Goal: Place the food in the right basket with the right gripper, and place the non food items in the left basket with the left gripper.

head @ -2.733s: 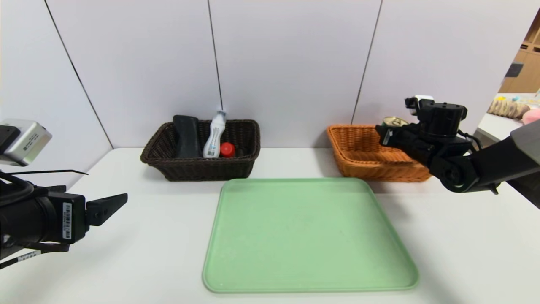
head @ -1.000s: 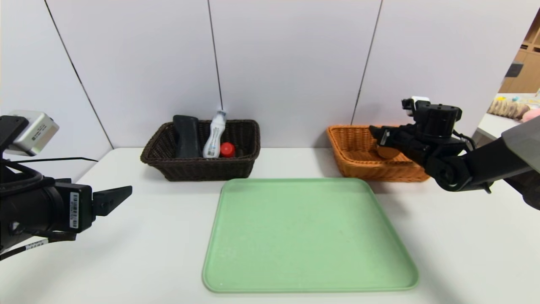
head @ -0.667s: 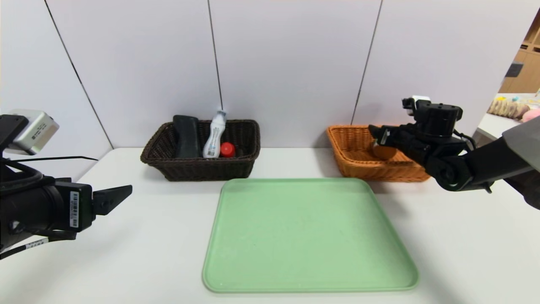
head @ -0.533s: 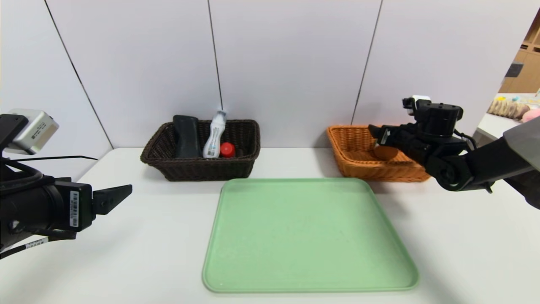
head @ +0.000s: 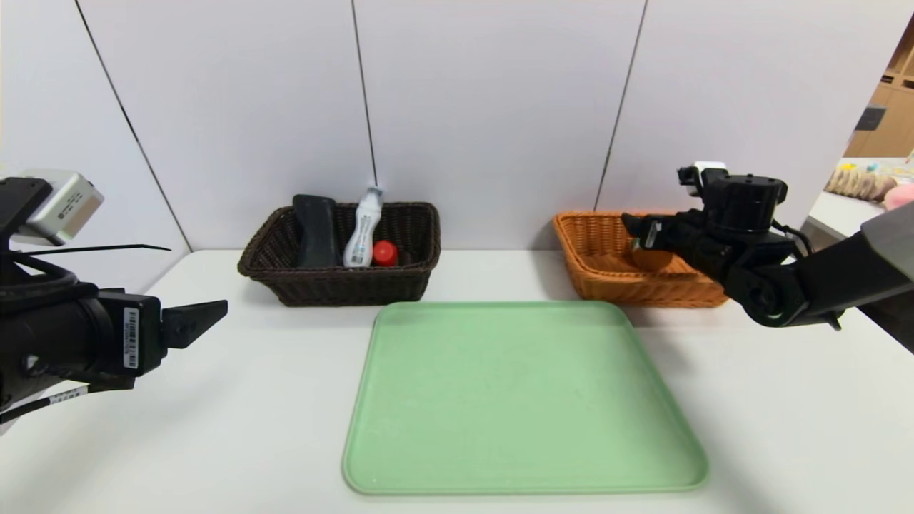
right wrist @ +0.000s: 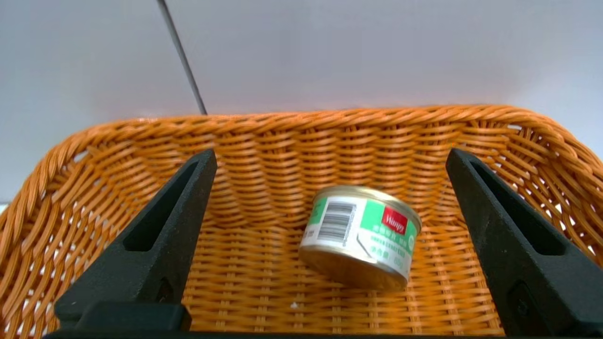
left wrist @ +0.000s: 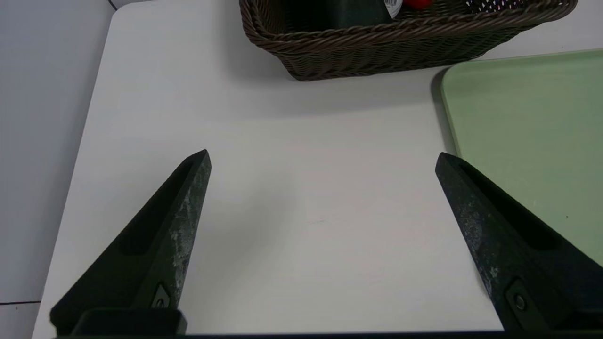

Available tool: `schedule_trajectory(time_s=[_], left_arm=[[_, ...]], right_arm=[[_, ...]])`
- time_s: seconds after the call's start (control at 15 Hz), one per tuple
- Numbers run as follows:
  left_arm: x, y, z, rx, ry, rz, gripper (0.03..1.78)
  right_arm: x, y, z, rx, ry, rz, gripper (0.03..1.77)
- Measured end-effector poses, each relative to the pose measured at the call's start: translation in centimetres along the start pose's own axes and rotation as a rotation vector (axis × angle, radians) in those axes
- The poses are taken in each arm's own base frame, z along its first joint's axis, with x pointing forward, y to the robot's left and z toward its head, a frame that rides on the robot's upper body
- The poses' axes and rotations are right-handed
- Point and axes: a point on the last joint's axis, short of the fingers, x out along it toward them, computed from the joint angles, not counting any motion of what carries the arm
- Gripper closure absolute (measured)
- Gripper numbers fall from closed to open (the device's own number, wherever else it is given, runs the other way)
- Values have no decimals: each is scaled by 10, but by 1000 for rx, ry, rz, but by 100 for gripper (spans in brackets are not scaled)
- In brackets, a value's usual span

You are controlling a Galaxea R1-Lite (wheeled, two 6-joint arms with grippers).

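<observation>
Tabletop [head: 285,400] against grey wall panels [head: 485,107]

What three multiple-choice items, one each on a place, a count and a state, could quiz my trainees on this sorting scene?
1. Where is the tin can?
A. on the green tray
B. inside the orange basket
C. between the right gripper's fingers

2. How many items lie in the dark brown basket?
A. one
B. five
C. three

3. How is the right gripper set?
A. open, gripping nothing
B. shut on the can
C. shut on the basket rim

Key: 1 B, the can rests tilted on the orange basket floor. 2 C, the black case, white bottle and red object sit there. 3 A, its fingers stand wide apart, clear of the can.
</observation>
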Motion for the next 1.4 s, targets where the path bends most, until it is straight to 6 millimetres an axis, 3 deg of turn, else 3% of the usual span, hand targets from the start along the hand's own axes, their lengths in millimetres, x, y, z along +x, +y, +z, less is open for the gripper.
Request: schedule_trajectory(time_s=[0.33, 0.67, 1.2, 1.4], left_arm=[[2, -1, 1, 55, 3, 10, 12], [0, 0, 7, 48, -20, 29, 12], [-11, 3, 12, 37, -62, 31, 12], [-17, 5, 11, 34, -77, 29, 12]], right_arm=[[-23, -2, 7, -15, 7, 9, 11], [-61, -5, 33, -40, -25, 18, 11], [-155, -8, 106, -68, 63, 107, 11], [-188, -11, 117, -99, 196, 129, 11]])
